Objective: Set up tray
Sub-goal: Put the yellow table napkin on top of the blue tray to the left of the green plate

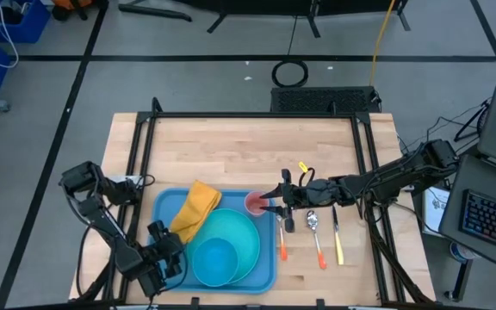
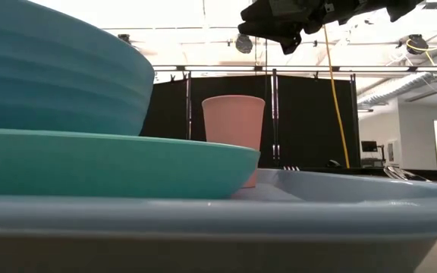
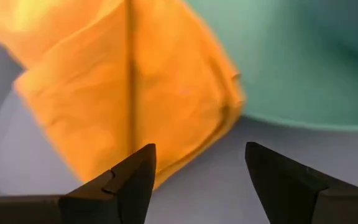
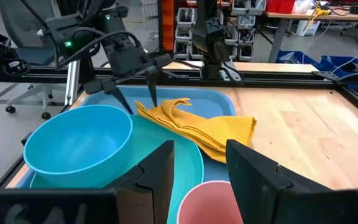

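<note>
The light-blue tray (image 1: 164,207) lies at the table's near left. On it sits a teal plate (image 1: 246,234) with a blue bowl (image 1: 215,262) standing in it. A yellow napkin (image 1: 196,209) lies on the tray floor, with one side over the plate's rim. A pink cup (image 2: 234,125) stands upright in the tray's far right corner. My left gripper (image 3: 199,149) is open and points down over the napkin's near end (image 4: 145,111). My right gripper (image 4: 199,149) is open and hangs level, clear above the cup (image 4: 207,202).
Three utensils lie on the bare wood right of the tray: one orange-handled (image 1: 282,243), a spoon with an orange handle (image 1: 316,239) and one with a yellow handle (image 1: 337,241). The table's far half is bare wood, and a black frame (image 1: 257,114) runs around it.
</note>
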Controlling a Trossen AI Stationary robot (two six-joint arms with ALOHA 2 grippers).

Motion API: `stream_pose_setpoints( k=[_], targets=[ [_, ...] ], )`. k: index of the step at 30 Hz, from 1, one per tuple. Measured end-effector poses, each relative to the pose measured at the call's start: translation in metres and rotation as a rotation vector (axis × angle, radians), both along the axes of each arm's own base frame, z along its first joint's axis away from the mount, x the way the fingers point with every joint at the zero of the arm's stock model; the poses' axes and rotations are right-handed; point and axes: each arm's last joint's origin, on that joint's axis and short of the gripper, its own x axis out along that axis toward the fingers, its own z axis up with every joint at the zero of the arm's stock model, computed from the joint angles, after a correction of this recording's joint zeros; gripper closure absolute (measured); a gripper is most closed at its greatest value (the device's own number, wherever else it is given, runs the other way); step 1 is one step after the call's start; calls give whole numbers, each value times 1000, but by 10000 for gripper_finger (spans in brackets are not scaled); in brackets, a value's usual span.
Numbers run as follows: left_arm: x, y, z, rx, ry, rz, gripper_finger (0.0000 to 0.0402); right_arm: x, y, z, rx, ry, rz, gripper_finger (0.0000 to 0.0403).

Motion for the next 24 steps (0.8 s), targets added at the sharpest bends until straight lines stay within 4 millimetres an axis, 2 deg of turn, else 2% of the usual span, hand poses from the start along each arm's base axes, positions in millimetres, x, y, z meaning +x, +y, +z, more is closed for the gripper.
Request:
stream_pose_setpoints(
  k=[15,19,24],
  targets=[
    [10,20,-14,33,66,-1,155,0,0,0,-1,2,0,268],
    [12,23,-14,53,64,-4,201,0,0,0,-1,2,0,268],
    [14,26,-14,72,73,-8,311,0,0,0,0,1,0,268]
  ],
)
